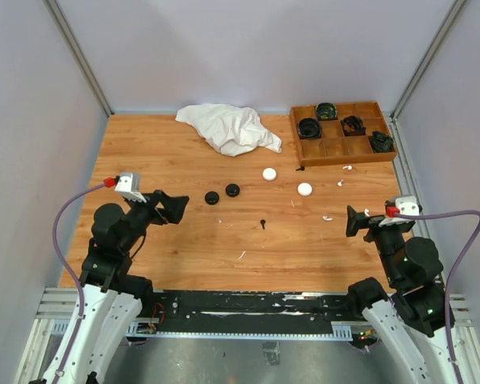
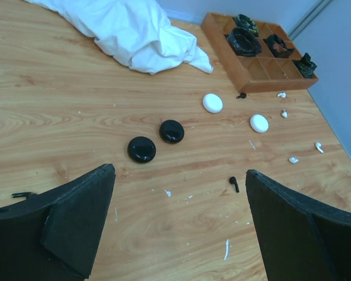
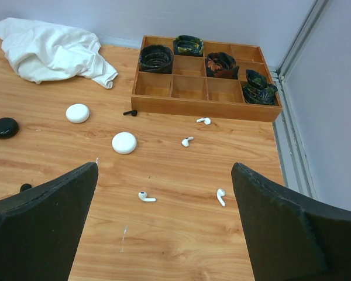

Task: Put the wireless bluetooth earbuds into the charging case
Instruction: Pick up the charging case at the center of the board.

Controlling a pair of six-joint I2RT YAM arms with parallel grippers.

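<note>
Two white round charging cases and two black ones lie closed on the wooden table. A black earbud lies mid-table, also seen in the left wrist view; another black earbud lies by the tray. White earbuds are scattered ahead of my right gripper, which is open and empty. My left gripper is open and empty too, hovering short of the black cases.
A wooden compartment tray with coiled black items stands at the back right. A crumpled white cloth lies at the back centre. Grey walls close in the table on three sides.
</note>
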